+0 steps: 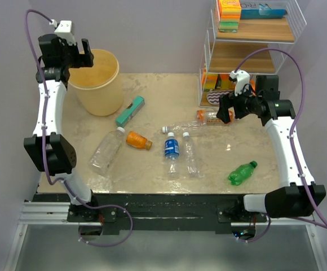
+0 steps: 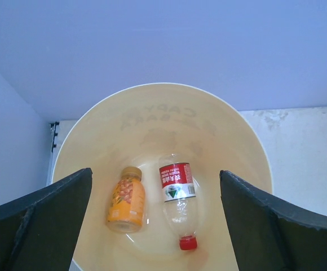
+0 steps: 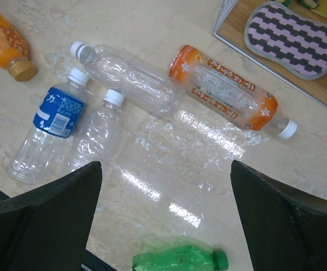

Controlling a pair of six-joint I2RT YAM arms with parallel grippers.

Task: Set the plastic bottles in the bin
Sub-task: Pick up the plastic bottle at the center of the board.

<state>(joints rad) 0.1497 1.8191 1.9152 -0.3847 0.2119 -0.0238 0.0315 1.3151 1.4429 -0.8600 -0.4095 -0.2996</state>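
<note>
Two in bin [image 2: 208, 130]: red-label btl [image 2: 177, 206] w/ Chinese script, orange btl [image 2: 127, 202]; both jaws wide apart.

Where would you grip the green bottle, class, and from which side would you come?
Grip the green bottle across the middle of its body, coming straight down from above, the fingers straddling its width. It lies flat on its side, cap pointing far right, so the body's width is the short span, and bare table on both sides leaves room.
</note>
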